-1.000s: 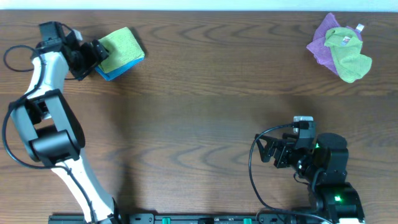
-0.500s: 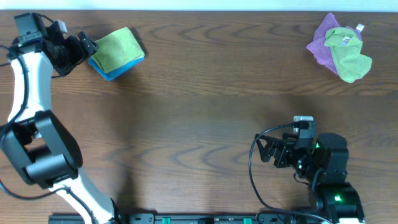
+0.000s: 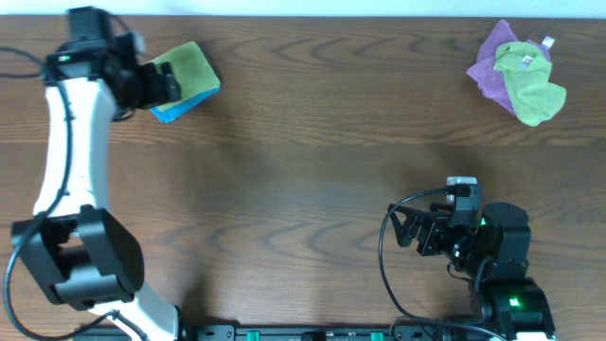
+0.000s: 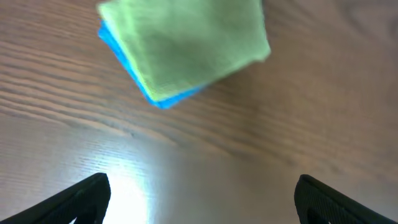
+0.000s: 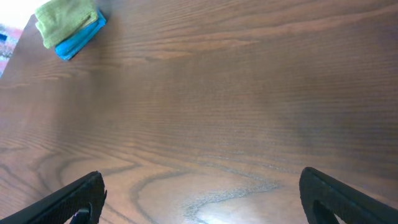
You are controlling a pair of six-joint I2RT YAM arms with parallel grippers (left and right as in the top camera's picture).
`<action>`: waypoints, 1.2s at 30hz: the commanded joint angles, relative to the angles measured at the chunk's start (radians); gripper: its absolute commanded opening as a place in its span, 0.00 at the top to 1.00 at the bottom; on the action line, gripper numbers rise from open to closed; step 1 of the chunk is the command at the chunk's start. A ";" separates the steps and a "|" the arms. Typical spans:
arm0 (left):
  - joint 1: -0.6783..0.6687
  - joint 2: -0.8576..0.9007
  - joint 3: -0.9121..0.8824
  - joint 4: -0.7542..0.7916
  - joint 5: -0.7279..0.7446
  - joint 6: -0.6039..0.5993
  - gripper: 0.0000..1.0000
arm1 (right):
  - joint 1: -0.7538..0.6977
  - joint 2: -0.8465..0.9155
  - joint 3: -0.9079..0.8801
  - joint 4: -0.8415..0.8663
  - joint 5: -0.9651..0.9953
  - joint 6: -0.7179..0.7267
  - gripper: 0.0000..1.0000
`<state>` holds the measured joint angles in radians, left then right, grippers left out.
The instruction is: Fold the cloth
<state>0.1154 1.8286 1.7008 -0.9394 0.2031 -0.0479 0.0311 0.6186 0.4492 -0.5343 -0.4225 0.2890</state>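
Far left, lime cloth [image 5: 66,16], seemingly folded, atop blue cloth [image 5: 81,40], right gripper [image 5: 205,198] spread wide

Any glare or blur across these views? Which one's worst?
Left wrist: the worst, with the cloth and the blue cloth under it smeared soft, and a white glare patch on the table. Right wrist: wood grain sharper, with a milder sheen low centre. Overhead: even light, crisp but for the blurred moving left arm, no hot spots.
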 commanded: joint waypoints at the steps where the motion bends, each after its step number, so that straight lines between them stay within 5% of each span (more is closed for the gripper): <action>1: -0.060 -0.031 0.019 -0.012 -0.105 0.026 0.04 | -0.006 -0.005 -0.003 -0.001 -0.007 0.013 0.01; 22: -0.137 -0.272 -0.028 -0.173 -0.102 0.053 0.05 | -0.006 -0.005 -0.003 -0.001 -0.007 0.013 0.01; 36: -0.137 -0.787 -0.639 0.139 -0.049 0.051 0.05 | -0.006 -0.005 -0.003 -0.001 -0.007 0.013 0.01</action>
<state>-0.0235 1.1282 1.1358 -0.8230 0.1390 -0.0170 0.0311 0.6174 0.4492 -0.5354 -0.4225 0.2893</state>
